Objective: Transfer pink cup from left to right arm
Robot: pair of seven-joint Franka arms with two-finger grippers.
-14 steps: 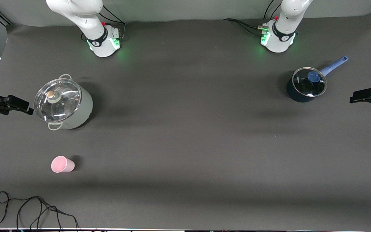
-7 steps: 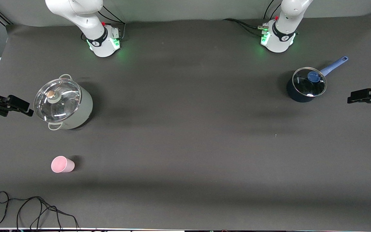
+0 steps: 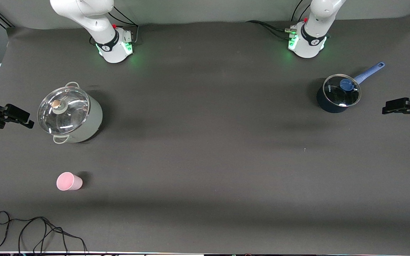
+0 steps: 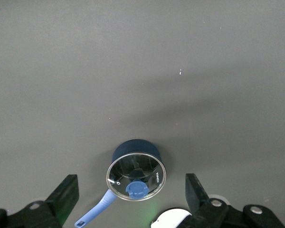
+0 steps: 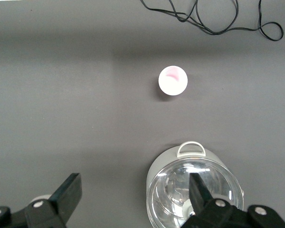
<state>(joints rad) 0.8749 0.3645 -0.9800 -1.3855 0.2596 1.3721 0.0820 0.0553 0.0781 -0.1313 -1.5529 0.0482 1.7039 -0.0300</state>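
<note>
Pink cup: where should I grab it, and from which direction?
The pink cup stands upright with its mouth up, apart from the grey pot and the cable. I would come straight down and close across the rim or upper wall, where the taper is widest. Both the left gripper and the right gripper are open and away from it.

Even, soft overhead light, sharp focus throughout, faint shadows on the dark table [image 3: 205, 160], glare on both glass lids.
</note>
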